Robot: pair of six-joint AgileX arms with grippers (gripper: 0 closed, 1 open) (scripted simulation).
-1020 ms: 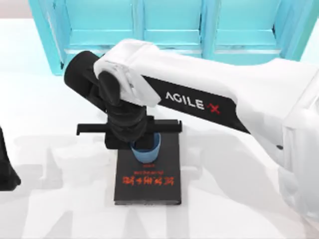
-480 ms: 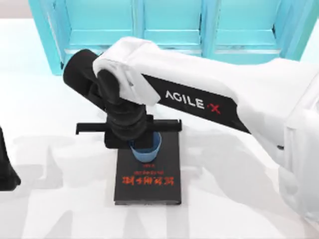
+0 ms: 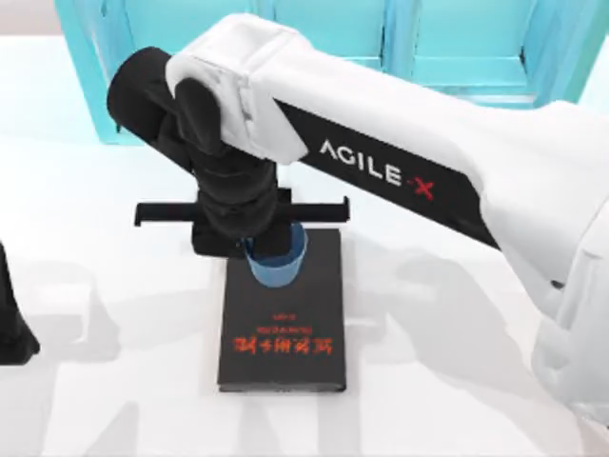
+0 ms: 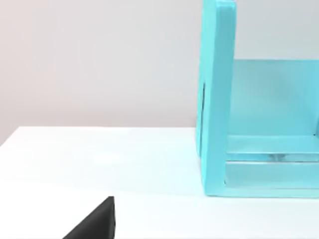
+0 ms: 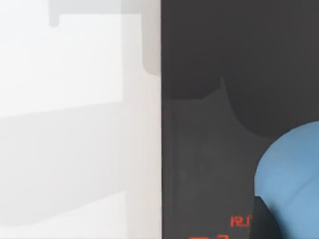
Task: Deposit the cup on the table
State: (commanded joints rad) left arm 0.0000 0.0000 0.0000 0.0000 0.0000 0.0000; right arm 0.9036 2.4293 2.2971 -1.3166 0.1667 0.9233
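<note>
The blue cup [image 3: 279, 261] hangs over the far end of a black book [image 3: 283, 328] with red lettering, and my right gripper [image 3: 257, 248] is shut on its rim. The black wrist covers part of the cup from above. In the right wrist view the cup [image 5: 291, 174] fills the lower corner, with a dark finger [image 5: 263, 223] against its side and the book [image 5: 209, 124] underneath. The white table [image 3: 105, 286] spreads around the book. My left arm [image 3: 11, 328] is parked at the table's left edge.
A turquoise shelf unit [image 3: 457, 48] runs along the back of the table, and the left wrist view shows its end panel [image 4: 214, 99]. Bare tabletop lies to the left and right of the book.
My right arm has risen and drawn slightly toward the shelf, carrying the cup up off the book. The left arm has stayed put.
</note>
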